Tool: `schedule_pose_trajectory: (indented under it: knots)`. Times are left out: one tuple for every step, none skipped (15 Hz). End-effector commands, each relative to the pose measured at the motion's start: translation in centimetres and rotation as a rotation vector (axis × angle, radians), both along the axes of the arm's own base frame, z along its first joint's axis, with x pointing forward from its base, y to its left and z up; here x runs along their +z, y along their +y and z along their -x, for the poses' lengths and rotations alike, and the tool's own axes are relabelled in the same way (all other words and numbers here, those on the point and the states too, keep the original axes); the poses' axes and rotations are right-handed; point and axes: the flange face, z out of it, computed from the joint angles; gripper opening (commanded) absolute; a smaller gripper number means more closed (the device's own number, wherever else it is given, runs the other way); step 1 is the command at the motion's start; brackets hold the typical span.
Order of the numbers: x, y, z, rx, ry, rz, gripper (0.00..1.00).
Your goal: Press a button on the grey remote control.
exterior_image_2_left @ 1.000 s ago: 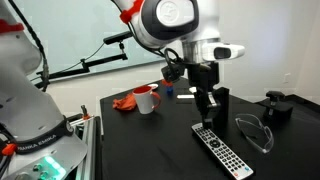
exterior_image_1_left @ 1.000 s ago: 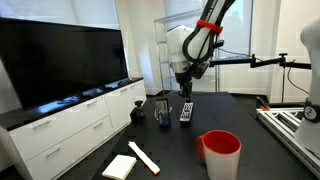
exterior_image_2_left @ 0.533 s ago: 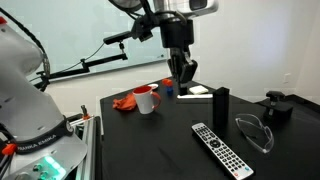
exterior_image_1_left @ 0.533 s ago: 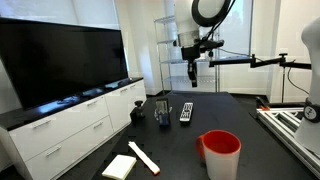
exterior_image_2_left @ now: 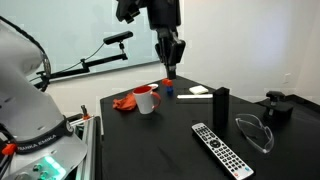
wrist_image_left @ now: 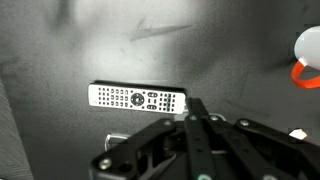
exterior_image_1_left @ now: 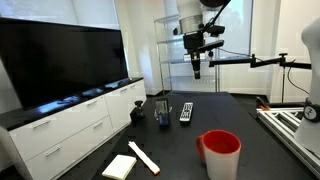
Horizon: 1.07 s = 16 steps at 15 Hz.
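The grey remote control (exterior_image_1_left: pixel 186 111) lies flat on the black table, buttons up; it also shows in an exterior view (exterior_image_2_left: pixel 221 149) and in the wrist view (wrist_image_left: pixel 137 99). My gripper (exterior_image_1_left: pixel 197 70) hangs high above the table, well clear of the remote, fingers pointing down and pressed together; it shows too in an exterior view (exterior_image_2_left: pixel 169 68). In the wrist view the fingers (wrist_image_left: pixel 197 108) meet at a point just beside the remote's end. Nothing is held.
A red cup (exterior_image_1_left: pixel 220 153) and a white bar (exterior_image_1_left: pixel 144 156) with a pale pad (exterior_image_1_left: pixel 119 166) lie near the table's front. A small dark upright object (exterior_image_2_left: pixel 220 103), clear glasses (exterior_image_2_left: pixel 255 131), a red-and-white mug (exterior_image_2_left: pixel 146 100) and a TV (exterior_image_1_left: pixel 55 60) are around.
The arm has risen from just above the remote to high over the table. The fingers stay together. The remote has not moved.
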Motion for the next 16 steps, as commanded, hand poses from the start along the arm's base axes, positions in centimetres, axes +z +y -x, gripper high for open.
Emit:
schedule_pose_trajectory:
  knots:
    - [1.28,0.29,0.41,0.032,-0.009,-0.015,0.00]
    - [1.32,0.31,0.43,0.031,-0.009,-0.015,0.00]
    - [1.37,0.32,0.41,0.032,-0.009,-0.016,0.00]
    - [1.37,0.33,0.40,0.032,-0.009,-0.014,0.00]
    - [1.38,0.34,0.41,0.033,-0.009,-0.014,0.00]
    - [1.39,0.37,0.42,0.034,-0.008,-0.013,0.00]
    - [1.41,0.39,0.40,0.035,-0.008,-0.012,0.00]
    - [1.43,0.44,0.41,0.037,-0.007,-0.012,0.00]
    - [1.44,0.49,0.38,0.039,-0.007,-0.013,0.00]
    - [1.47,0.55,0.34,0.038,0.002,-0.021,0.00]
    - [1.44,0.56,0.34,0.037,0.008,-0.020,0.00]
    - [1.44,0.58,0.39,0.042,0.011,-0.023,0.00]
    - [1.45,0.59,0.43,0.044,0.013,-0.022,0.00]
    - [1.46,0.58,0.43,0.046,0.013,-0.022,0.00]
    - [1.48,0.56,0.42,0.042,0.013,-0.022,0.00]
    - [1.48,0.55,0.42,0.043,0.013,-0.022,0.00]
